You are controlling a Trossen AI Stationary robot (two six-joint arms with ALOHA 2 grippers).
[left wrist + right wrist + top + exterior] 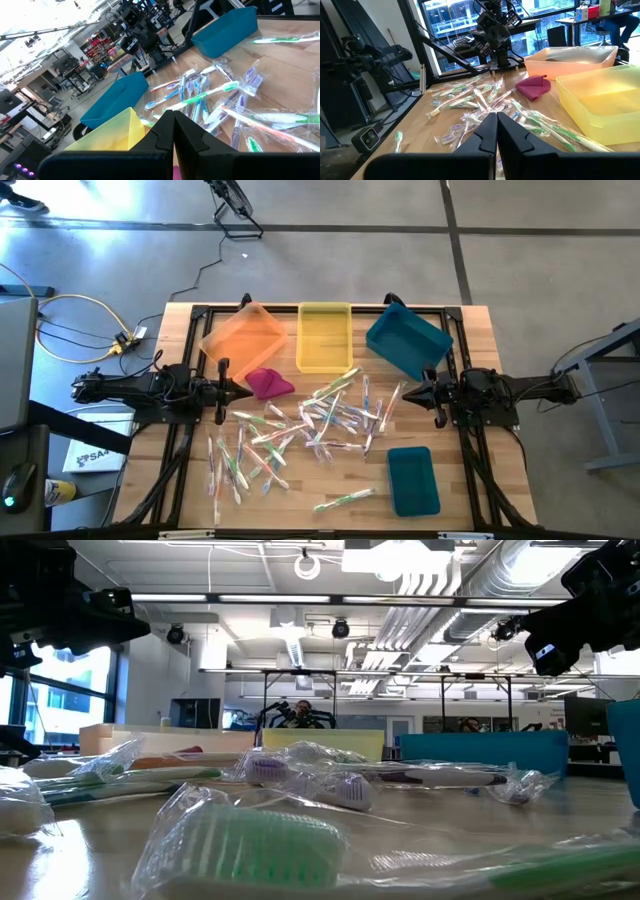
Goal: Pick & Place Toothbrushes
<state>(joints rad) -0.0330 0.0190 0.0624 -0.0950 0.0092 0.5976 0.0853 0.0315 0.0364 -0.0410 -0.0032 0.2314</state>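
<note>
Nearest the low camera lies a green-bristled toothbrush in clear wrap [240, 845], its head filling the foreground on the wooden table [470, 470].

Both arms hang above the table with nothing in their grasp. In the left wrist view the left gripper [173, 131] has its two dark fingers pressed together, tips meeting in front of the toothbrushes. In the right wrist view the right gripper [497, 131] is likewise closed, fingers touching and empty, pointing across the pile. From above, the left gripper [243, 389] sits at the table's left side just beside the magenta cloth [268, 383], and the right gripper [410, 393] at the right side near the pile's edge.

Between the two grippers lie the toothbrushes [325, 418]: thin sticks, each in crinkled clear wrapping, with white, green, pink, blue and purple handles or bristles. They lie criss-crossed in a loose heap at the table's middle, thinning toward the near left, with one green one [345, 499] apart near the front edge. They are too many and too overlapped to count; dozens at least.

Four bins are on the table: one orange bin [243, 336], tilted, one yellow, one large teal bin [407, 340], tilted, in a row at the far side, and one small teal bin [412, 480] at the near right. One magenta cloth lies beside the orange bin.
</note>
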